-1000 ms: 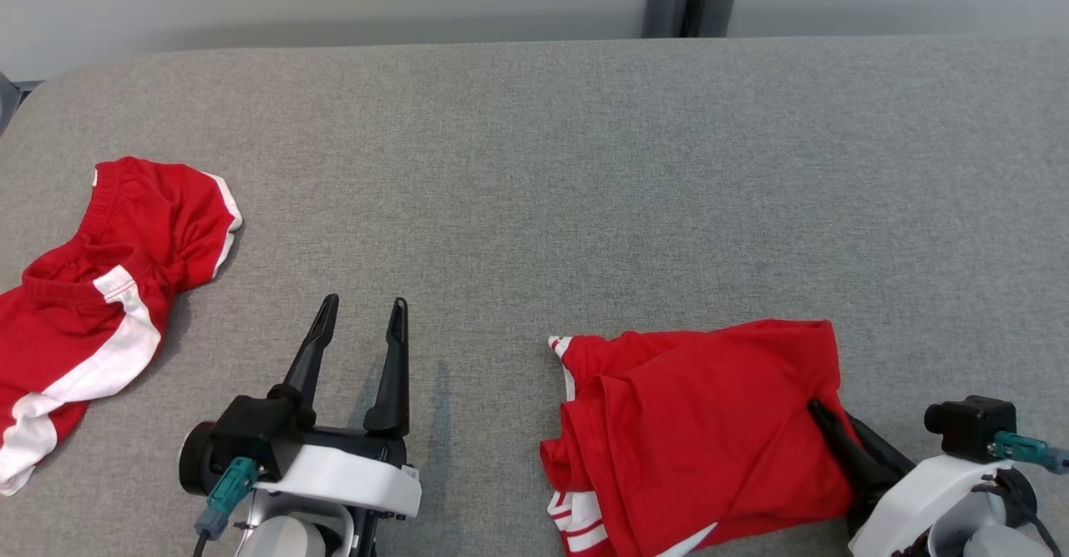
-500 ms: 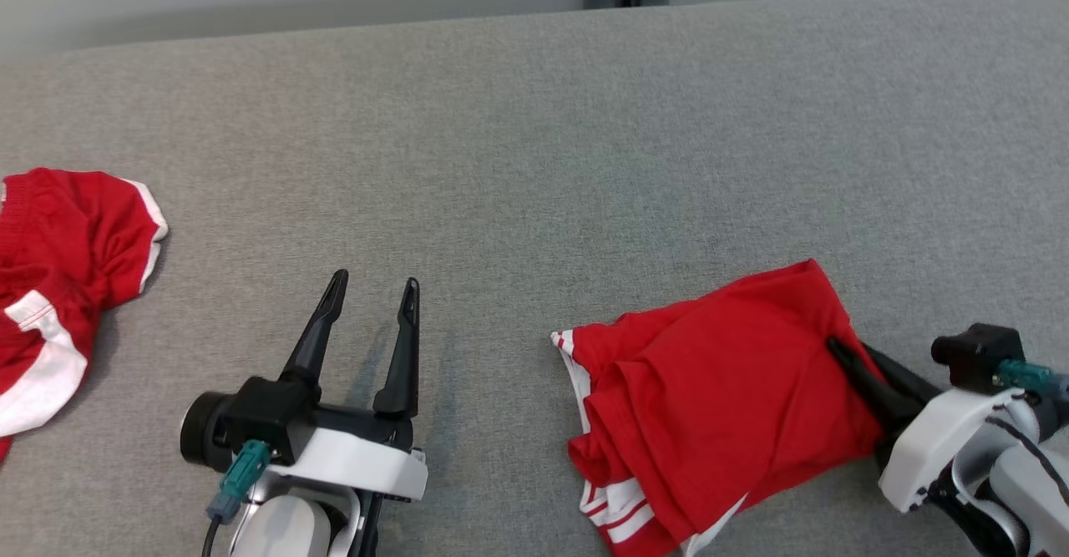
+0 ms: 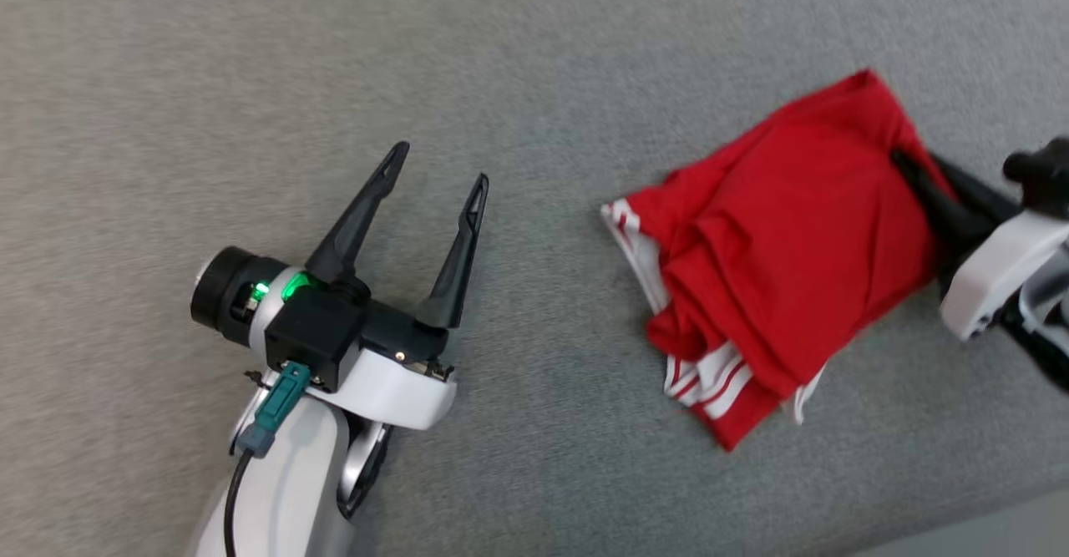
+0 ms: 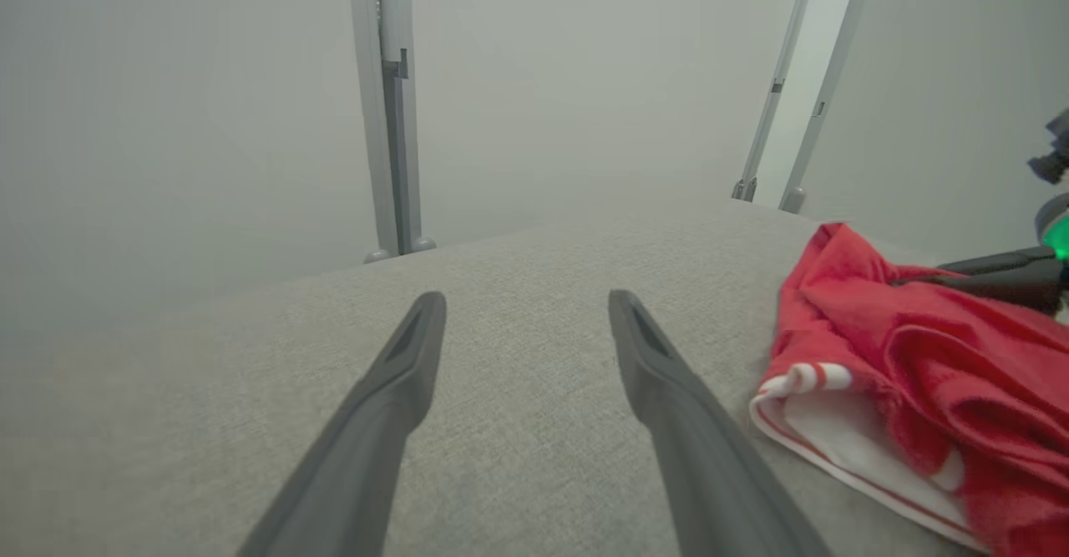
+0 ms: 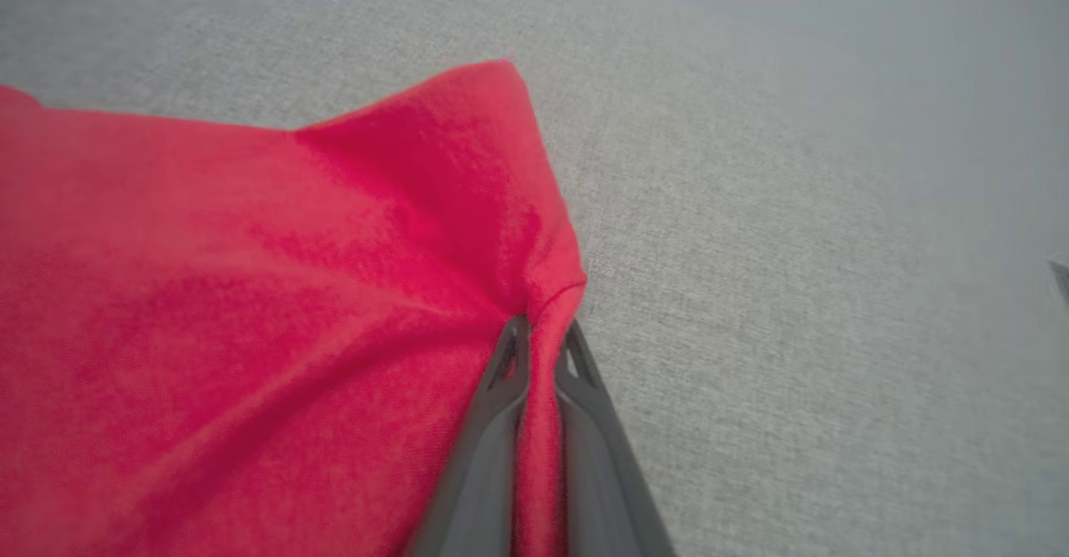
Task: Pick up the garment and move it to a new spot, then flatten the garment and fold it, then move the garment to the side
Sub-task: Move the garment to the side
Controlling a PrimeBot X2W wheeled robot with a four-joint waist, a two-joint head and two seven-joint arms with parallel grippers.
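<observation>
Where the red garment (image 3: 785, 248) lies: at about 2 o'clock in your head view, folded into a loose bundle flat on the grey padded surface (image 3: 585, 73), with its white striped trim turned towards 7 o'clock.
Right gripper (image 5: 534, 336): you have it pinched tight on the garment's plain red edge, at the bundle's 3 o'clock side. In the right wrist view a ridge of cloth runs up between the two dark fingers.
Why that hold: gripping the edge opposite the loose trim should let you drag the whole bundle without the layers peeling open.
Left gripper (image 3: 440, 166): its fingers stand wide apart and hold nothing. It sits over bare surface at 8 o'clock, tips aimed at 1 o'clock and well apart from the garment. That looks like a parking spot that keeps it out of the drag path.
Step in hand: judging by the folded shape, you are moving the garment to the side.
Risk: pulling from a single point can let the striped end lag and the fold slip, so pull low and gently.
</observation>
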